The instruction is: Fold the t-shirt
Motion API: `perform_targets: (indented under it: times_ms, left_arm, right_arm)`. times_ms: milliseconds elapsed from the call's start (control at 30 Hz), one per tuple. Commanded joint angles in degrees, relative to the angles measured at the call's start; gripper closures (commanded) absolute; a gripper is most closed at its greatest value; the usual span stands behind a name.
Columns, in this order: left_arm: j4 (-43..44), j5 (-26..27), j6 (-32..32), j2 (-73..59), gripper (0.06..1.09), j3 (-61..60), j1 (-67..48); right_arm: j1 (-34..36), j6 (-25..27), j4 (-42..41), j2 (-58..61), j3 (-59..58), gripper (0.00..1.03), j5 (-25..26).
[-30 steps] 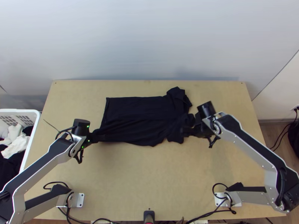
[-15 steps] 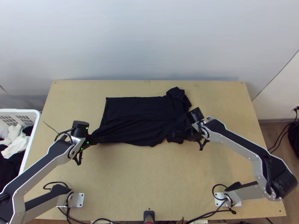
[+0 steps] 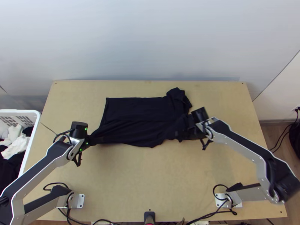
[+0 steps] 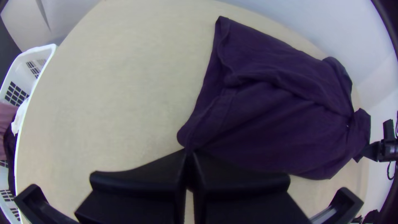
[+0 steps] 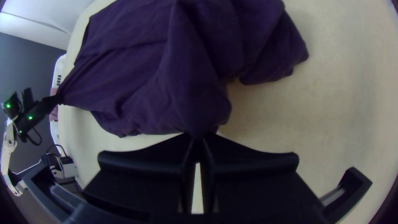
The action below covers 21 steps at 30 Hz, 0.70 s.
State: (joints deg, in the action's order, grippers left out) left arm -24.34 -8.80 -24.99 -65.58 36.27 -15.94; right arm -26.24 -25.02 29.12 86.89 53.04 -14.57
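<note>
Partly hidden — the pinched t-shirt (image 3: 137,110).

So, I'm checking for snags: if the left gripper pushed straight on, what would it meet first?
Most likely the t-shirt, whose edge the left gripper pinches; how high the cloth ahead sits is unclear.

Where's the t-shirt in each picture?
Top view: the dark t-shirt lies mid-picture, on the table.
Left wrist view: it spreads out from the left fingers, which pinch it.
Right wrist view: the right fingers pinch its other end.
In all three: the white basket beside the table.
</note>
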Motion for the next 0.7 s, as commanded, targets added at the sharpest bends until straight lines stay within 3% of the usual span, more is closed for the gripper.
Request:
perform_targets:
  times_ms: [0, 267, 667]
  left_arm:
    - [-1.8, 0.0, 0.1, 3.0, 1.05, -0.2, 1.4]
    - [-9.2, 1.4, 0.1, 10.8, 1.04, 1.0, 2.9]
    - [-24.8, 5.5, 1.3, 28.6, 1.04, -1.9, 1.0]
  right_arm:
    - [3.7, -0.5, 5.4, -9.2, 0.9, 0.99, -3.0]
    - [4.3, 2.6, 18.8, -19.1, 3.7, 0.99, -7.4]
    - [-4.5, 6.5, 36.3, -27.1, 9.3, 1.00, -13.0]
